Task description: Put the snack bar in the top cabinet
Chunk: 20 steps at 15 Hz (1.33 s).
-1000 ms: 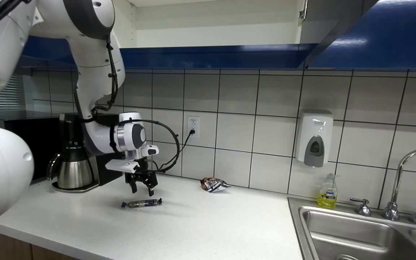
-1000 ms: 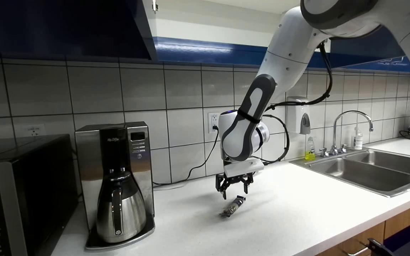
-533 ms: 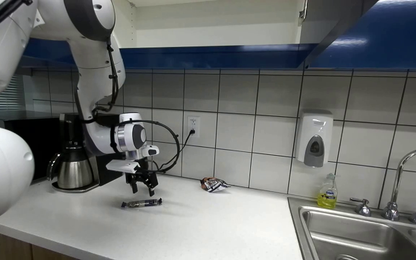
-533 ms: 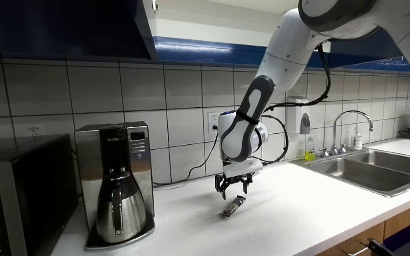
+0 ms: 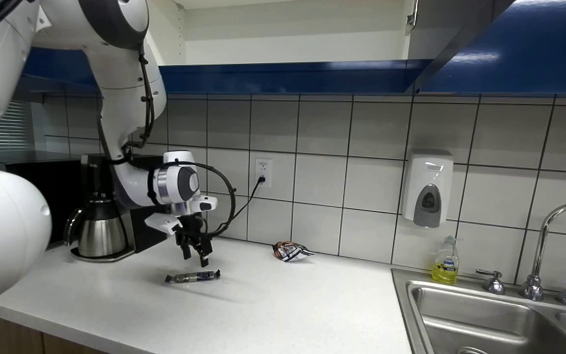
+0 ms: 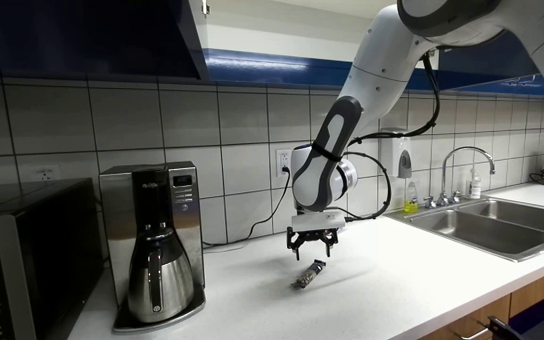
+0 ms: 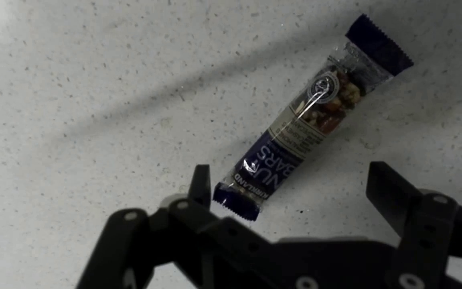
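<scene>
While the slim, blue-and-clear plastic-wrapped snack bar lies unmoved, the black two-finger gripper, spread wide, has turned, apparently hovering near.

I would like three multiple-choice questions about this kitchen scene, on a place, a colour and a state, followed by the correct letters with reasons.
1. Where is the slim, plastic-wrapped snack bar with dark-blue ends?
A) In the grey steel sink
B) On the white speckled countertop
C) In the white-lined overhead cabinet

2. What colour is the liquid in the clear plastic bottle nearest the white wall dispenser?
A) Red
B) Blue
C) Yellow

3. How is the black two-fingered gripper?
A) Open, holding nothing
B) Shut on the bar
C) Shut, empty

1B: all three views show it lying there.
2C: yellow shows through in both exterior views.
3A: its fingers stand apart, the bar ungripped.
</scene>
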Each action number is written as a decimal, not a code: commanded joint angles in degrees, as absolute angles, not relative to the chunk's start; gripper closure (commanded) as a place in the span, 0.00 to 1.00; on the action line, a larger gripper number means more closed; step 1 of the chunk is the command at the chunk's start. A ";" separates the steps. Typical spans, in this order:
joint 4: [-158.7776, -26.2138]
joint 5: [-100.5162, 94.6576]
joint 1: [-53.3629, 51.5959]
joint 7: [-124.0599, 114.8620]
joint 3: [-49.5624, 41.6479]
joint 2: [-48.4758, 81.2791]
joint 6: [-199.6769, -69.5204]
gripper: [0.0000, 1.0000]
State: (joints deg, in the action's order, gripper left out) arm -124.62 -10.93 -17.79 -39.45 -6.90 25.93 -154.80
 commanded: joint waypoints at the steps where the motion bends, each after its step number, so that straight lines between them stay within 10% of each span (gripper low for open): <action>1: -126.30 -10.73 -20.88 -50.42 -10.38 24.18 -153.81 0.00; 20: -118.23 -7.06 -19.58 -65.86 -9.27 32.75 -152.44 0.00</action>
State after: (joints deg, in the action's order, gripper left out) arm -121.00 -7.85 -20.07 -64.65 -10.17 31.19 -153.91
